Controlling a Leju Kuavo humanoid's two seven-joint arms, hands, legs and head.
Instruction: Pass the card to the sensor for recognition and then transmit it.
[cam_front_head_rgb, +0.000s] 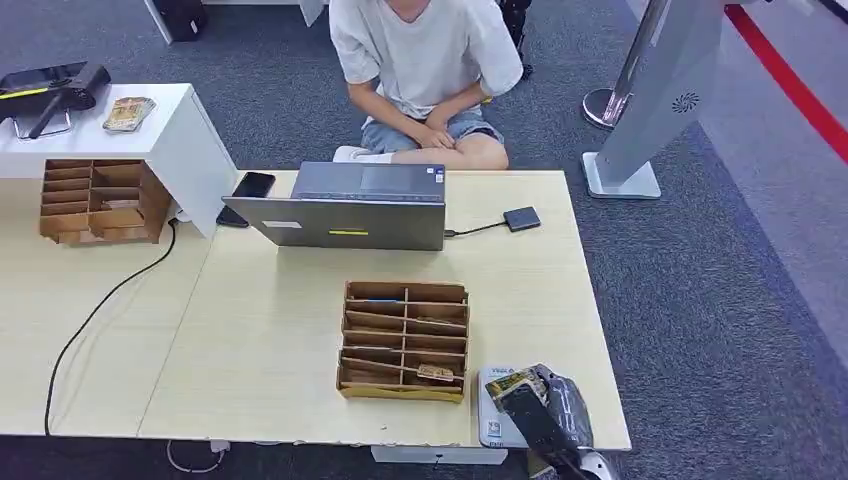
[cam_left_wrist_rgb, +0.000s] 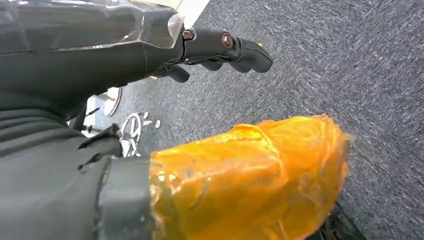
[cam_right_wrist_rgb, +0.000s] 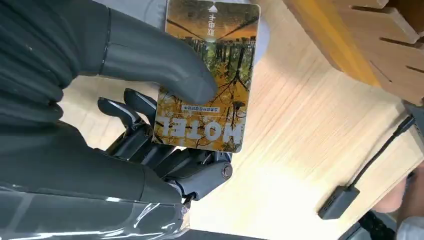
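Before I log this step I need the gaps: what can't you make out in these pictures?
- White sensor pad, head view: the right hand and card cover much of it, so card-to-pad contact is unclear.
- Card's small print, right wrist view: thumb covers part.
- Organizer slot contents, head view: too small.
- Left hand, left wrist view: fingers partly hidden.

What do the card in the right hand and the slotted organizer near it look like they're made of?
Card: looks like glossy printed plastic, with a sheen over its forest picture, pinched in the right robot hand. Organizer: thin unpainted wood or plywood, matte brown with visible slotted dividers.
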